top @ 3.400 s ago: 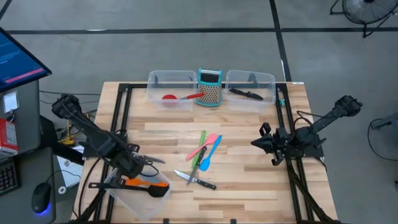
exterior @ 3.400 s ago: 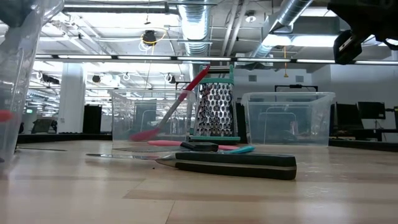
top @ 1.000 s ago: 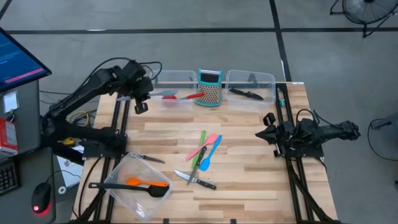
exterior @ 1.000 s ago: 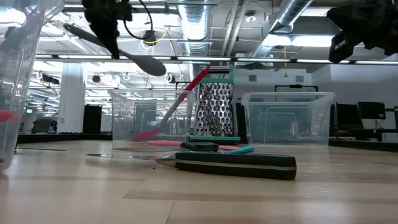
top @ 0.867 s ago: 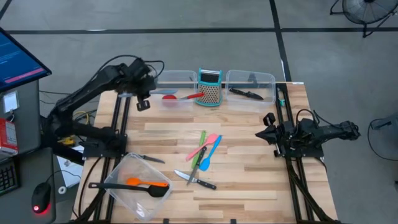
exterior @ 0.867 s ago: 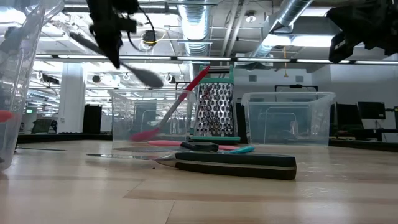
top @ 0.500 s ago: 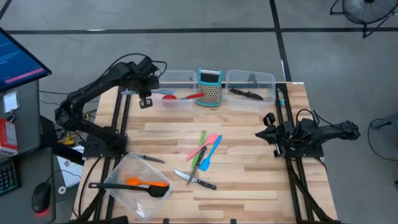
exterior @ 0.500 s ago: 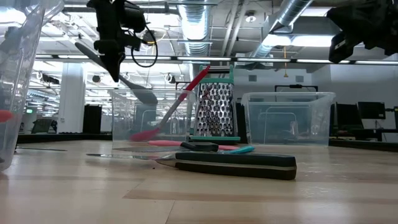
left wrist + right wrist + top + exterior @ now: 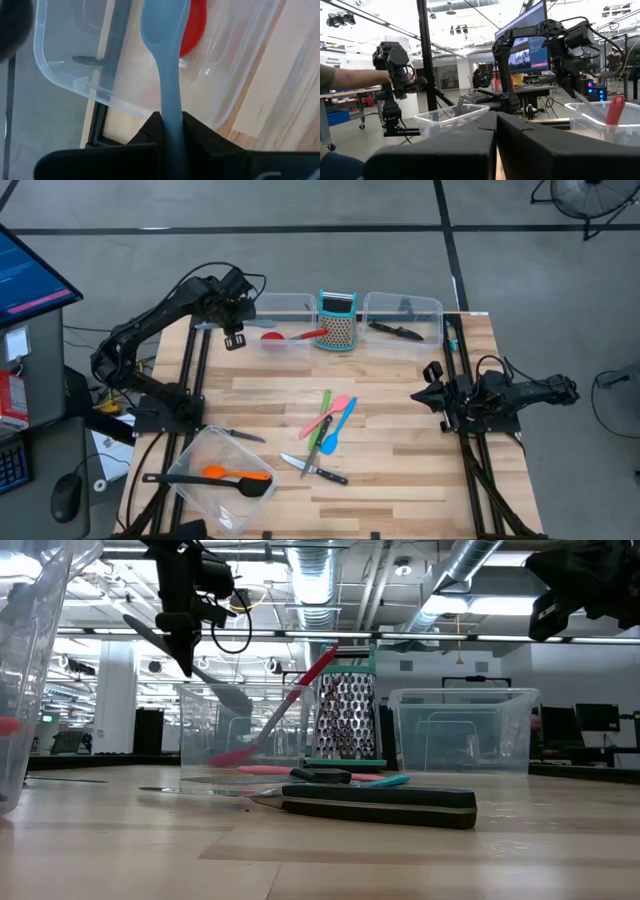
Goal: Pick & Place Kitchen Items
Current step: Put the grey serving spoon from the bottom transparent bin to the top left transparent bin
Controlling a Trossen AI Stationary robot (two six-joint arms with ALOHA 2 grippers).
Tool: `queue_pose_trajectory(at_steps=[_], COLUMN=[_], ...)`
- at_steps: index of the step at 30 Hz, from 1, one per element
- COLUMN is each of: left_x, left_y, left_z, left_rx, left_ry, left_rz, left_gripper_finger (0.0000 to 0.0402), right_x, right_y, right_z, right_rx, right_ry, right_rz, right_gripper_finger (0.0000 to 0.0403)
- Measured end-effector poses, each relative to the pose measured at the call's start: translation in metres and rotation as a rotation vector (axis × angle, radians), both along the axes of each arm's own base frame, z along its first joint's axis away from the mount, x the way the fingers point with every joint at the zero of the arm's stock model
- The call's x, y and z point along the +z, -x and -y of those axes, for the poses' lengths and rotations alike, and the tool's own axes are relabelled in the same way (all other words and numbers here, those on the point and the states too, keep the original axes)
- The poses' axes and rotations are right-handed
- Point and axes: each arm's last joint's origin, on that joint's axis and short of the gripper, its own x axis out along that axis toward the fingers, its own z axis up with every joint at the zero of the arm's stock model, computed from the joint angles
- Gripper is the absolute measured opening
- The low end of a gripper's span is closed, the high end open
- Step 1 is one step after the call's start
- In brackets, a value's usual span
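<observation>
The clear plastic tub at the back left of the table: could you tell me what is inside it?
The clear plastic tub holds a red spoon, handle leaning on its wall. The grey-blue spoon in the left gripper covers part of the red bowl.

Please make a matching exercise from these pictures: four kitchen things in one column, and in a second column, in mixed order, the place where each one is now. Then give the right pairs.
Things
1. grey-blue spoon
2. red spoon
3. orange spatula
4. green spatula

Places
A. on the bare wood in the middle of the table
B. in the clear tub at the table's front left corner
C. held in the shut left gripper above the back left tub
D. lying in the back left tub, handle resting toward the grater

Pairs: 1-C, 2-D, 3-B, 4-A
</observation>
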Motion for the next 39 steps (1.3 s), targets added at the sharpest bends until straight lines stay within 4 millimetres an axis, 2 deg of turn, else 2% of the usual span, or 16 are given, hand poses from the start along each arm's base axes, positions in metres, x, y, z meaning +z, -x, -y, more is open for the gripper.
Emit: queue_pose_trajectory(at_steps=[8, 17, 29, 39], left_x=[0.001, -0.021, -0.041, -0.044], left_y=[-0.009, -0.023, -0.033, -0.039], left_z=[-0.007, -0.019, -0.030, -0.035], left_rx=[-0.018, -0.019, -0.016, -0.018], left_ry=[-0.028, 0.022, 0.052, 0.046], left_rz=[0.097, 0.050, 0.021, 0.063], left_gripper_finger=[0.0021, 0.0021, 0.0021, 0.0021], right_x=[0.000, 0.000, 0.000, 0.000], right_y=[0.000, 0.000, 0.000, 0.000], right_z=[0.000, 0.000, 0.000, 0.000], right_rx=[0.000, 0.000, 0.000, 0.000], right_ry=[0.000, 0.000, 0.000, 0.000], right_rz=[0.000, 0.000, 0.000, 0.000], right_gripper_finger=[0.0000, 0.0000, 0.0000, 0.0000])
